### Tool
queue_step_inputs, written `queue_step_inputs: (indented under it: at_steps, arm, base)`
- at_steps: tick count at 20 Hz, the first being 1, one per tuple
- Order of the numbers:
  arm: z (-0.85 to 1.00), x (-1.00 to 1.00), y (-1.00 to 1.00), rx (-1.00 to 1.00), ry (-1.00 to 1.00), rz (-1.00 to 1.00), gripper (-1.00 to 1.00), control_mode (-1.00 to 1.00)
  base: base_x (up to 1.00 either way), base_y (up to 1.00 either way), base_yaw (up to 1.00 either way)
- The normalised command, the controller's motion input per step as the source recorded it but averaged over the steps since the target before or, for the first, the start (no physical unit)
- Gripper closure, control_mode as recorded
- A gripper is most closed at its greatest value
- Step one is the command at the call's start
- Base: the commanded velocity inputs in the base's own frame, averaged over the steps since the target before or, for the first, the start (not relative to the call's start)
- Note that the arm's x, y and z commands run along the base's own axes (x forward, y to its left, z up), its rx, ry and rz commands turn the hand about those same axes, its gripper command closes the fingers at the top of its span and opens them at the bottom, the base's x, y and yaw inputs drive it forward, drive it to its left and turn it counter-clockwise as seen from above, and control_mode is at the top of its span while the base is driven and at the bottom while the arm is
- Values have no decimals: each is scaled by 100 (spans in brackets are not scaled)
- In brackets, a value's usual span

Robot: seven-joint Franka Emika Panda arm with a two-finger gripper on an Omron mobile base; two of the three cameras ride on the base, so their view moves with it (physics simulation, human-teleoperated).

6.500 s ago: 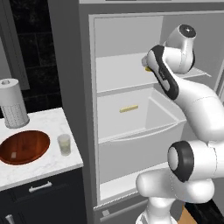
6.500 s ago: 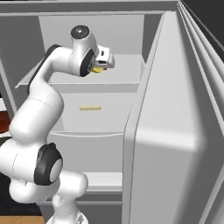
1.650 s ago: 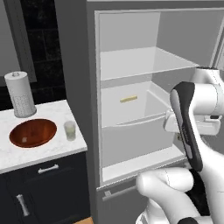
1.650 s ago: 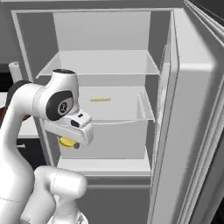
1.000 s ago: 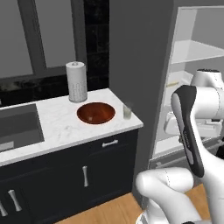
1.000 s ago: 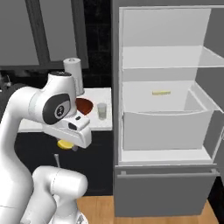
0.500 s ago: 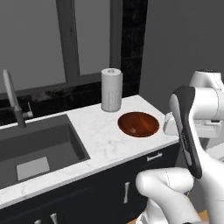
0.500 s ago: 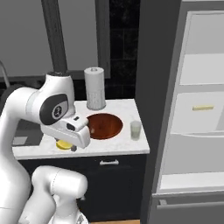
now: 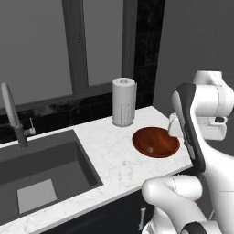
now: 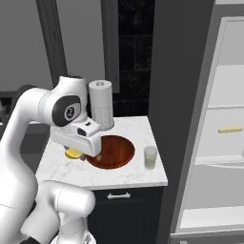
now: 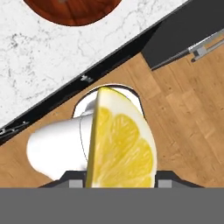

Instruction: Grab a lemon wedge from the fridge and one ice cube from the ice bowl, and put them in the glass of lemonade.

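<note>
My gripper (image 11: 120,178) is shut on the lemon wedge (image 11: 120,144), a bright yellow piece held cut face out between the fingers. From the right base view the wedge (image 10: 73,153) peeks out under the hand, just left of the ice bowl (image 10: 112,151). This glossy reddish-brown bowl (image 9: 155,142) sits on the marble counter (image 9: 114,155); its rim (image 11: 72,8) lies at the top of the hand view. The glass of lemonade (image 10: 150,157) stands right of the bowl near the counter's corner. I cannot make out an ice cube. The fridge (image 10: 224,124) stands open on the right.
A white paper-towel roll (image 10: 101,110) stands behind the bowl. A sink (image 9: 41,173) with a faucet (image 9: 11,114) lies to the left. Below the hand are the counter's front edge, a dark cabinet with a handle (image 11: 210,43) and wood floor (image 11: 183,109). A tan bar (image 10: 230,129) lies on a fridge shelf.
Both base views have swung left from the fridge to the counter, so the base has moved. The lemon wedge stays in the gripper, now beside the bowl.
</note>
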Motion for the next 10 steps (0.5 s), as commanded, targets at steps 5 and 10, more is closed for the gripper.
queue_step_inputs:
  at_steps: [5,10]
  arm:
    - [0,24,-10,0,4,-7,100,-100]
    - [0,75,-81,0,7,-27,100,-100]
  base:
    - [0,0,0]
    - [0,0,0]
